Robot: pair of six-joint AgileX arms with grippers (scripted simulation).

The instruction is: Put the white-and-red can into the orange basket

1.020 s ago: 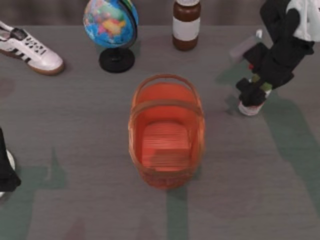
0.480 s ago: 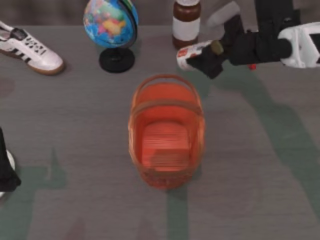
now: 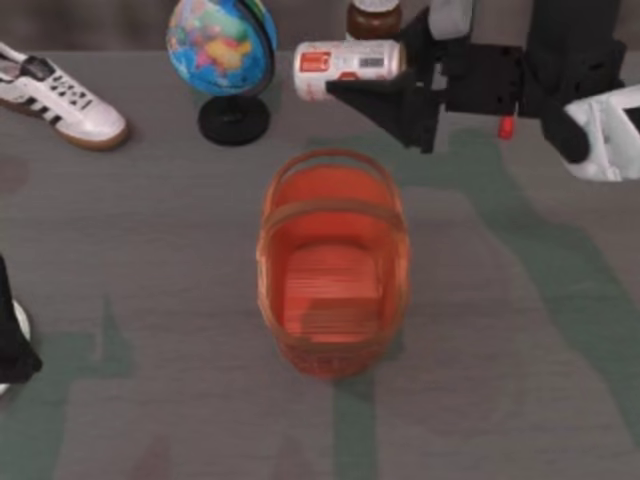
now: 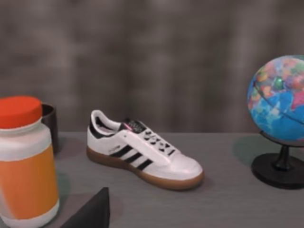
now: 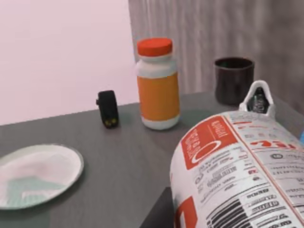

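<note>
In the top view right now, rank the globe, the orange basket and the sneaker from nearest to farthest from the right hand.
Measured from the right hand, which holds the white-and-red can sideways:
1. Orange basket, mid-table, just in front of it.
2. Globe, to its left at the back; not far behind the basket.
3. Sneaker, at the far left edge.

A white leather sneaker with black stripes lies at the grey bench's far left, a colourful globe on a black stand near it, and a brown bottle with white label farther right.
</note>
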